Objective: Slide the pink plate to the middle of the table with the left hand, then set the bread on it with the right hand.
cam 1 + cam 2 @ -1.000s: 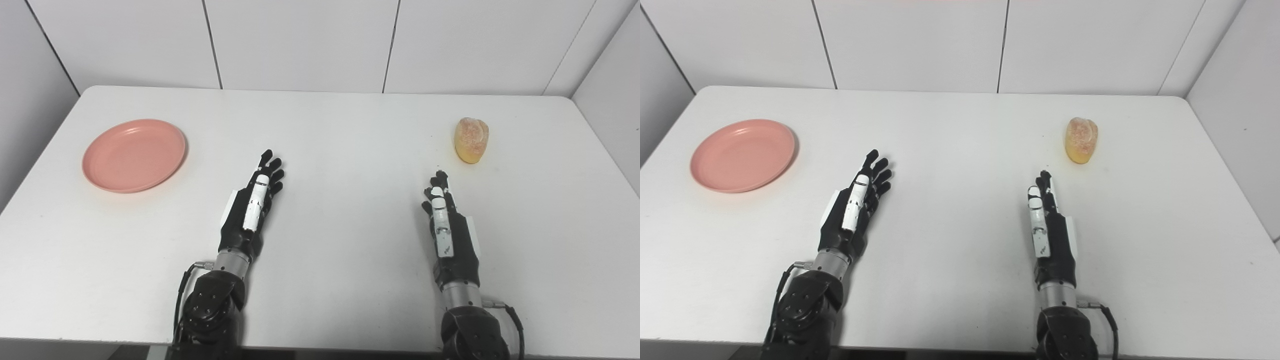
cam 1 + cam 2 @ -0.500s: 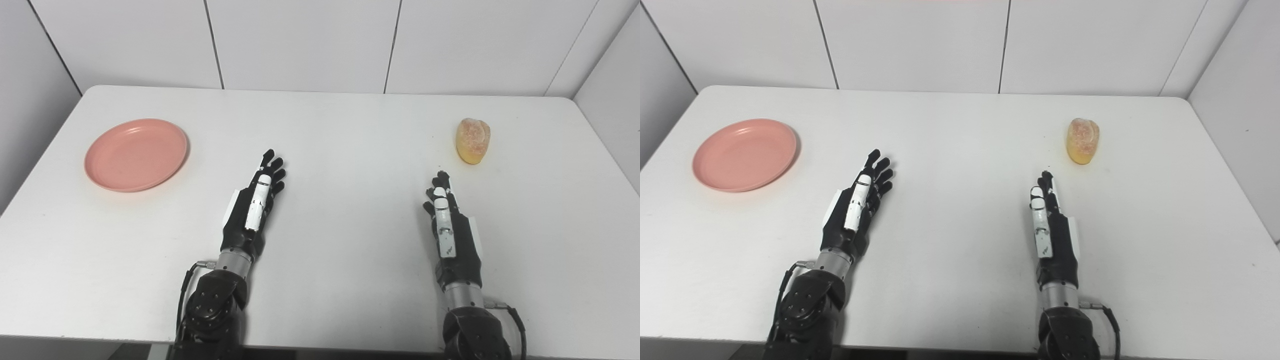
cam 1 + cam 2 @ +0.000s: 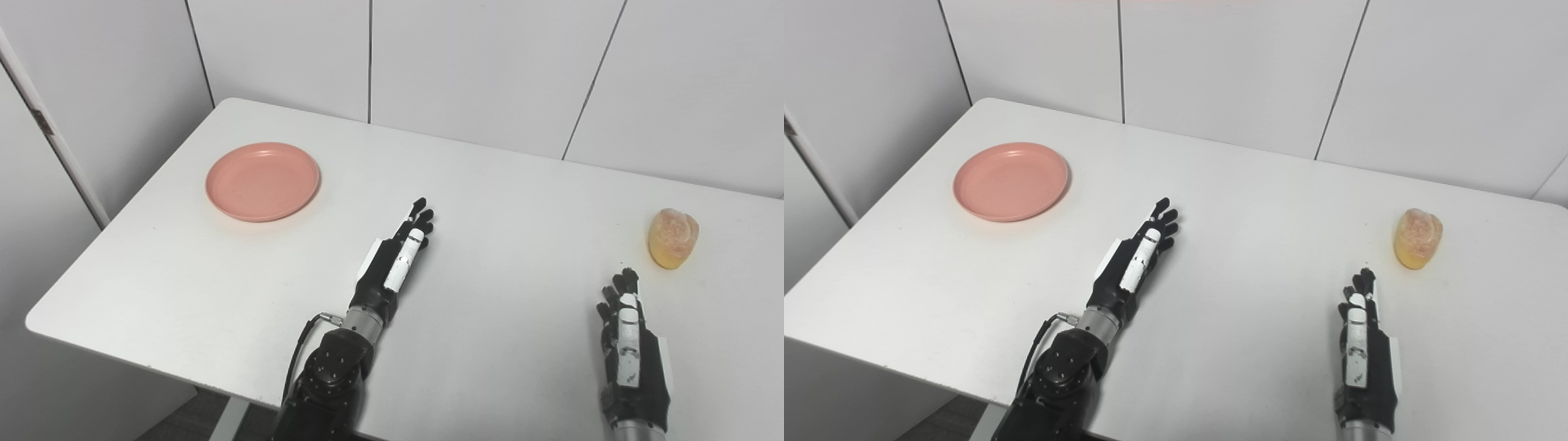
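Note:
The pink plate (image 3: 263,180) lies empty near the far left corner of the white table (image 3: 502,202). A golden bread roll (image 3: 672,238) sits at the right side of the table. My left hand (image 3: 395,263) rests open near the middle, fingers stretched out and pointing up-right, well to the right of the plate and apart from it. Low at the right, my right hand (image 3: 631,349) is open as well, fingers straight, a short way below and left of the bread without touching it.
White wall panels (image 3: 465,67) run behind the table. The table's left edge and front-left corner (image 3: 37,315) drop off to the floor. A cable loops at the left wrist (image 3: 306,337).
The whole picture has swung, so the camera has turned toward the left. Plate, bread and both hands keep their places on the table, and both hands stay open.

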Available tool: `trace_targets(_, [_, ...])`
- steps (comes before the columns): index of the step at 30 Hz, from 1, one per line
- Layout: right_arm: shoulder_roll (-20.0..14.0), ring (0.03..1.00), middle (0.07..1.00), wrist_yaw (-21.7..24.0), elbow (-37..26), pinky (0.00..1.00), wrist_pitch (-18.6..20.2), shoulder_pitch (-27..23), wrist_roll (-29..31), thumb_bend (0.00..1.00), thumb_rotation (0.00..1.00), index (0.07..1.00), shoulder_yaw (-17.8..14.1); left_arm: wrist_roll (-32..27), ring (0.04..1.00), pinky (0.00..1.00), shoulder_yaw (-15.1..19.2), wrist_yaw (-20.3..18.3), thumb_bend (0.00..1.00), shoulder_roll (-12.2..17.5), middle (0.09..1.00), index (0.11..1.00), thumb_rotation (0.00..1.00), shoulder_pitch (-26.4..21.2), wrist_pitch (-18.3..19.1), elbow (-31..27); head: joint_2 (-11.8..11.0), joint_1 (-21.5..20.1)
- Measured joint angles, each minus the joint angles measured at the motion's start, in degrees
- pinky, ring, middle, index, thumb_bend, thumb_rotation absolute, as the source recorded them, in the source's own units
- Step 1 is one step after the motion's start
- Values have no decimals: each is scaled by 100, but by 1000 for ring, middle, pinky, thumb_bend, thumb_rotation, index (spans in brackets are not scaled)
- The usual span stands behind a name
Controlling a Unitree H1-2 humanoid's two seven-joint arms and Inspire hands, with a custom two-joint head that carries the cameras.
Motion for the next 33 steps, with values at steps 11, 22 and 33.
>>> trace_targets(11, [-60, 997, 1000, 82, 81, 1000, -81, -86, 41, 197, 1000, 1000, 3, 100, 953, 951, -29, 46, 322, -35, 966, 973, 1000, -97, -149, 161, -9, 88])
trace_targets(22, [-34, 989, 998, 70, 66, 1000, -81, -85, -3, 192, 1000, 999, 11, 98, 956, 958, -31, 46, 333, -34, 969, 972, 1000, -97, -141, 140, 17, 80])
trace_targets(33, [15, 981, 988, -2, 23, 1000, -59, -98, -14, 181, 1000, 986, -1, 14, 962, 981, -15, 17, 345, -19, 973, 971, 1000, -88, 91, -97, -27, 88])
